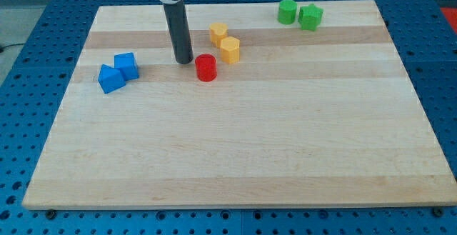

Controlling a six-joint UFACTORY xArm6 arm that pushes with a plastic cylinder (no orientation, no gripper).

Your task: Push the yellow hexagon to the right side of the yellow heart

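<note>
Camera view looks down on a pale wooden board [235,149] over a blue perforated table [36,21]. Taking the red cylinder [206,68] as the landmark: my tip [183,62] rests on the board just to its left, apart from it, touching no block; a bare rod, it holds nothing. The yellow hexagon [229,49] sits just up and to the right of the red cylinder, nearly touching it. The yellow heart [218,33] lies just above that hexagon, further up from the cylinder. Two blue blocks [118,71], touching each other, sit well to the cylinder's left. Two green blocks [300,13] stand far up and to its right.
</note>
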